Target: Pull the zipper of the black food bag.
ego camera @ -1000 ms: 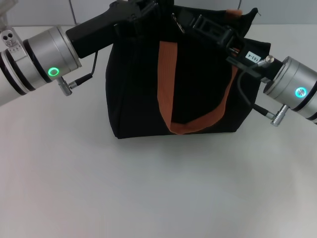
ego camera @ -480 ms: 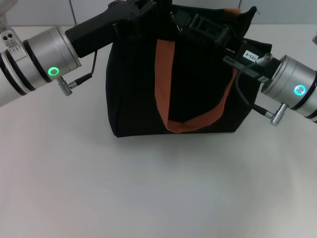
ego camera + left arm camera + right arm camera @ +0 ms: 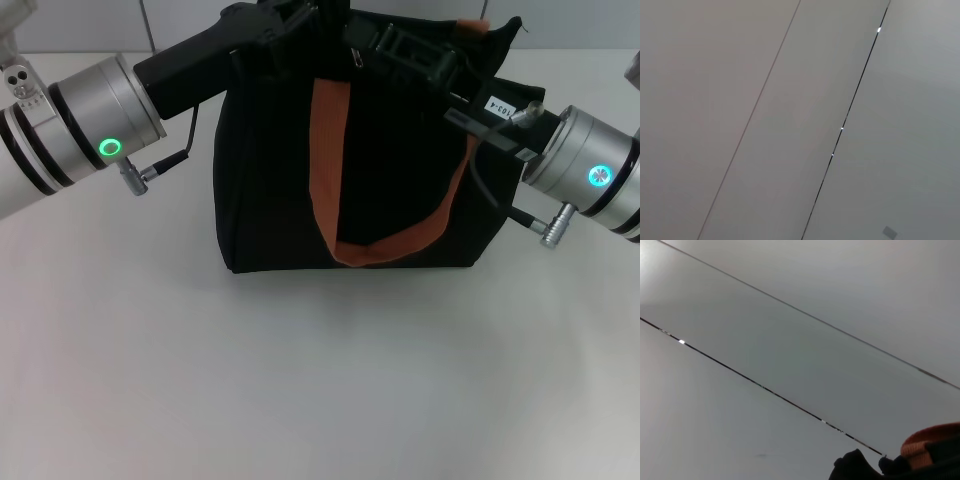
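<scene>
The black food bag (image 3: pixel 270 180) stands upright at the back middle of the table, its orange-brown handle (image 3: pixel 325 160) hanging down the front. My left gripper (image 3: pixel 300 18) reaches in from the left and rests at the bag's top left edge. From the right, my right gripper (image 3: pixel 372 45) lies along the top edge, part open at the zipper (image 3: pixel 353 57), whose small silvery tab shows just left of its tip. The right wrist view catches only a bit of the bag (image 3: pixel 855 467) and an orange handle (image 3: pixel 932 440). The left wrist view shows only wall.
The bag sits on a white table (image 3: pixel 300 380), with open surface in front of it. A pale panelled wall (image 3: pixel 790 120) stands behind. Cables loop beside both wrists, close to the bag's sides.
My right gripper has slid left along the bag's top edge, and the silvery tab has moved left with it. The front handle has shifted slightly left. The left arm has stayed still.
</scene>
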### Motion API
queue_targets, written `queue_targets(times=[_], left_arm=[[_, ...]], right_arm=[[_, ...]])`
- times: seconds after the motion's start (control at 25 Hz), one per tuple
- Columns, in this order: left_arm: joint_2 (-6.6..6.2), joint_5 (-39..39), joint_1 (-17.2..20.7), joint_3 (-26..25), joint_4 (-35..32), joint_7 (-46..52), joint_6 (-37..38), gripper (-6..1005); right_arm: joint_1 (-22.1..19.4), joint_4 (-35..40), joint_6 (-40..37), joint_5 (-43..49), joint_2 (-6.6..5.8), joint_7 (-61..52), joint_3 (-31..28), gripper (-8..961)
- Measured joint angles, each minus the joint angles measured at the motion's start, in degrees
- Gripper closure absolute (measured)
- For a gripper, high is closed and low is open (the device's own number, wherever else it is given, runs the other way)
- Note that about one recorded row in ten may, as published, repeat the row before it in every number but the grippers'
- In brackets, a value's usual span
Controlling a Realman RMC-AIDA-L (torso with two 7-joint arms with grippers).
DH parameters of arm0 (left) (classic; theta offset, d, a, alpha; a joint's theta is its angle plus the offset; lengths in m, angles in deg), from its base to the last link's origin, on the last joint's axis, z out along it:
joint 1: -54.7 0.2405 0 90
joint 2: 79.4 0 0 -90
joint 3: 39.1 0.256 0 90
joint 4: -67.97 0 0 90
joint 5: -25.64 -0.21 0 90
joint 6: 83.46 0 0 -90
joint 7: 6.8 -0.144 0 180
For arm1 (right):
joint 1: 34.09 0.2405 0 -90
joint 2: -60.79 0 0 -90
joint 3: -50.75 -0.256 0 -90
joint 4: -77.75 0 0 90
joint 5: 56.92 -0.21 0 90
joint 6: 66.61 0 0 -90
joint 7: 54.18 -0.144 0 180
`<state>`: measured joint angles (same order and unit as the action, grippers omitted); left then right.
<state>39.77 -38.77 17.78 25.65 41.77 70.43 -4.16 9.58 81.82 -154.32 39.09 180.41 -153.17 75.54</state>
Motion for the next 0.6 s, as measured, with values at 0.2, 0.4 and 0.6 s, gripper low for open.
queue_targets(times=[0.2, 0.4, 0.6], left_arm=[[0.0, 0.0, 0.0, 0.0, 0.0, -0.1, 0.0, 948], [0.0, 0.0, 0.0, 0.0, 0.0, -0.2, 0.1, 949], [0.0, 0.0, 0.0, 0.0, 0.0, -0.6, 0.1, 949]], right_arm=[[0.0, -0.2, 0.4, 0.0, 0.0, -0.3, 0.0, 465], [0.1, -0.2, 1.7, 0.1, 0.0, -0.3, 0.6, 466], [0.7, 0.1, 2.1, 0.2, 0.0, 0.2, 2.1, 538]])
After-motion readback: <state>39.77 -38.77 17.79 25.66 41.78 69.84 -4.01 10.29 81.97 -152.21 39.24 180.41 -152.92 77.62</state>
